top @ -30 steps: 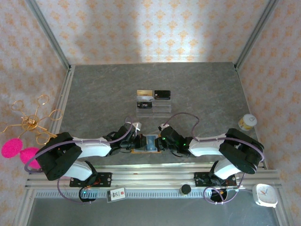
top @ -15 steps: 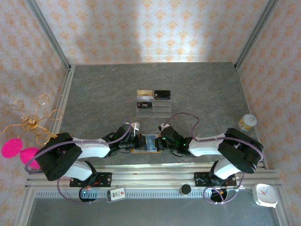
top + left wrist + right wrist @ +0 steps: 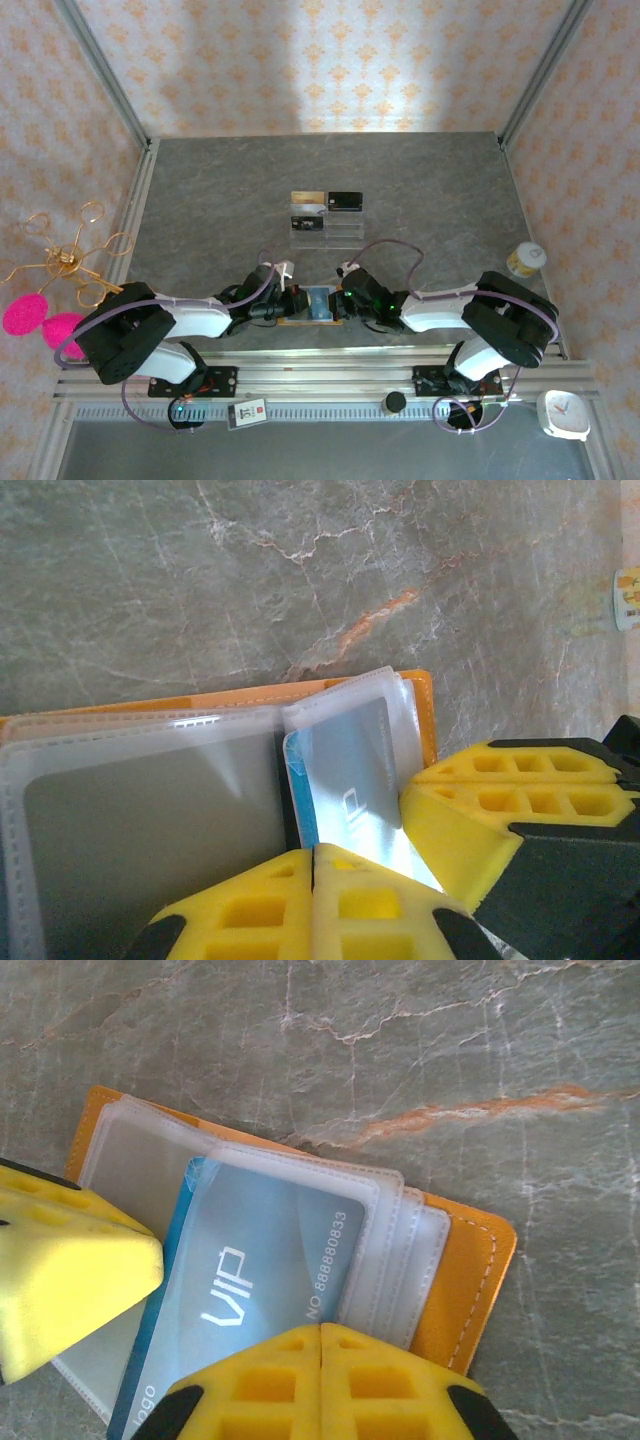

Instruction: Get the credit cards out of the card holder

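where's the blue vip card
Top view: the blue VIP card lies in the card holder at the table's near edge, between the left gripper and right gripper.

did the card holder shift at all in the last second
No. The card holder lies at the same spot, straight below the clear stand and as far from it as before.

Both arms are the same build. The left arm [image 3: 190, 318] and right arm [image 3: 450, 305] have glossy white link shells between chunky black joint housings. Thin purplish cables [image 3: 392, 243] loop out on the far side of the rail [image 3: 320, 378] they're bolted to. The right one has a tiny green light [image 3: 345, 295] near its wrist. The jaws are bright yellow blocks with rows of square pockets, on black mounts.
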`<state>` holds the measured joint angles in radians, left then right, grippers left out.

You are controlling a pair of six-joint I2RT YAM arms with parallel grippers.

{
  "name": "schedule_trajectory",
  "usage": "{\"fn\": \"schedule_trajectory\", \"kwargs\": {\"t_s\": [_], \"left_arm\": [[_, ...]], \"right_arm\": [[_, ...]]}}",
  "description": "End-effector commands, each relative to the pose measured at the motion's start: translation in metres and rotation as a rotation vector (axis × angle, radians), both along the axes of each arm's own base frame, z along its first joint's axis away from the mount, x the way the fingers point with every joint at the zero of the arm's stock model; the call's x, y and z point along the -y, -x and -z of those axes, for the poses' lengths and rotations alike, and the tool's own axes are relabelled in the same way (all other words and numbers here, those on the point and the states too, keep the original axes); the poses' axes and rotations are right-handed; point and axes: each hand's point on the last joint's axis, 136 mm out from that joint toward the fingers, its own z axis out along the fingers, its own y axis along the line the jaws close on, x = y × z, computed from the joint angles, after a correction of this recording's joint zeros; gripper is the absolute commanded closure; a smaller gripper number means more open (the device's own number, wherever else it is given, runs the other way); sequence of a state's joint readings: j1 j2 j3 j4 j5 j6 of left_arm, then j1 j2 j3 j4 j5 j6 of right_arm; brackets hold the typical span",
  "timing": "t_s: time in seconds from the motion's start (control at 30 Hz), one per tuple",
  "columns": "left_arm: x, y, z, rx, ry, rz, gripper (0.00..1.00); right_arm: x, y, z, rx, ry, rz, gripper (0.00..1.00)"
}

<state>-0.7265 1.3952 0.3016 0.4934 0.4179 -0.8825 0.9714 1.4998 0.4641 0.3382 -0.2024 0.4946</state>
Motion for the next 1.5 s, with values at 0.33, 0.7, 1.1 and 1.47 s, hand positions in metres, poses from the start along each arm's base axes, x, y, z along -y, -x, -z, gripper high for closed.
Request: {"fn": "schedule_trajectory", "kwargs": {"t_s": [0.33,0.7,1.1,1.47], "left_arm": [[-0.012,0.012,-0.010,0.023,0.024,0.031,1.00],[-0.002,0.011,-0.013,0.018,0.065,0.056,0.67],[-0.004,0.005,0.001,-0.012,0.014,0.033,0.70],[-0.010,0.007,0.006,-0.019,-0.001,0.010,0.91]], "right_arm": [[0.044,0.017,0.042,-0.095,0.185,0.076,0.93],[0.037,0.019,0.044,-0.110,0.171,0.051,0.93],[0.015,0.026,0.036,-0.115,0.105,-0.045,0.94],[0.010,0.028,0.035,-0.119,0.099,-0.068,0.95]]}}
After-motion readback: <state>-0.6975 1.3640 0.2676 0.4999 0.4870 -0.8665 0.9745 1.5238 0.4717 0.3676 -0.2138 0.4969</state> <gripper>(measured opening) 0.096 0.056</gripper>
